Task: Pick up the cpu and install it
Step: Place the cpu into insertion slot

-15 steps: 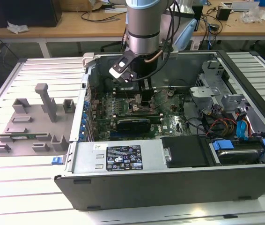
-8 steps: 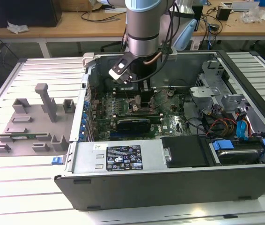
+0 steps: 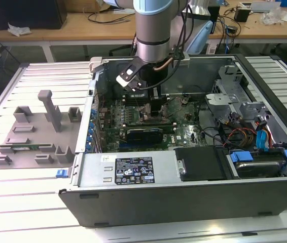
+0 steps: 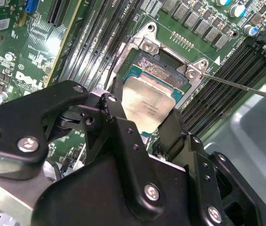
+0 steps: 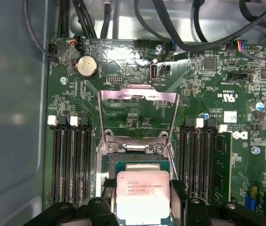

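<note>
The cpu [image 5: 142,190] is a pale silver square chip held between my two black fingers [image 5: 105,200], directly over the open socket [image 5: 140,165] on the green motherboard. In the second wrist view the cpu [image 4: 148,104] hangs just above the socket frame [image 4: 144,47], one finger [image 4: 115,115] on each side edge. My gripper [image 4: 144,120] is shut on it. In the exterior view the gripper [image 3: 152,107] reaches down into the open computer case over the middle of the board.
The socket's metal load plate [image 5: 137,110] stands flipped open and a thin lever rod [image 4: 238,88] sticks out sideways. Memory slots [image 5: 72,160] flank the socket. Cables [image 3: 245,134] and drive bays fill the case on the exterior view's right; a grey fixture tray [image 3: 34,134] lies outside on its left.
</note>
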You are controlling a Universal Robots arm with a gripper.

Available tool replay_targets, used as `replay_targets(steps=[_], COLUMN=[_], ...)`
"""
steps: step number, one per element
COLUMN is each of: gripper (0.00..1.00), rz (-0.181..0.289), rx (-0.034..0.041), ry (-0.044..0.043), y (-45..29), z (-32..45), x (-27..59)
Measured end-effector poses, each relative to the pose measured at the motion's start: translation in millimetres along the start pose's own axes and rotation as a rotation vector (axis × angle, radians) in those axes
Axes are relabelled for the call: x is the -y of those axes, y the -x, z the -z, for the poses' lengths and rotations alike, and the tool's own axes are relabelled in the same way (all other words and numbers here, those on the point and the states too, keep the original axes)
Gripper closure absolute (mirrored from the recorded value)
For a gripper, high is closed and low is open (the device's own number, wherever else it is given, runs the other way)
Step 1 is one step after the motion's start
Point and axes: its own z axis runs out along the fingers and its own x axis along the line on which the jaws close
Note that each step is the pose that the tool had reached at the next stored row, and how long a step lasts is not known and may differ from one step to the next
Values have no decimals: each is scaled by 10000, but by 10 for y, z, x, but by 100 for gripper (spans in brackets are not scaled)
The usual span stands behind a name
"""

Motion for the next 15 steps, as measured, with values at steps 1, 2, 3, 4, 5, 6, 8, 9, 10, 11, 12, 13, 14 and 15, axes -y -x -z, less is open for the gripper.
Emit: replay_targets(steps=[1,2,3,4,5,6,8,9,10,11,12,13,14,15], gripper=[45,45,45,45,45,45,45,45,45,45,45,45,45,45], rz=[-31,-57,-87,-141,-161,-177,-194,-196,-200,-203,-211,-233,-265,-311], rx=[1,1,3,5,7,7,-8,-13,-21,-22,-22,-20,-18,-17], ry=[1,1,1,1,0,0,1,1,3,4,4,3,2,3], y=[-2,-3,-3,-3,-3,-4,-10,-13,-20,-24,-28,-30,-30,-30], z=[-7,-14,-20,-27,-29,-33,-44,-47,-53,-56,-59,-65,-73,-82], x=[2,2,2,3,3,3,14,18,29,33,35,35,35,35])
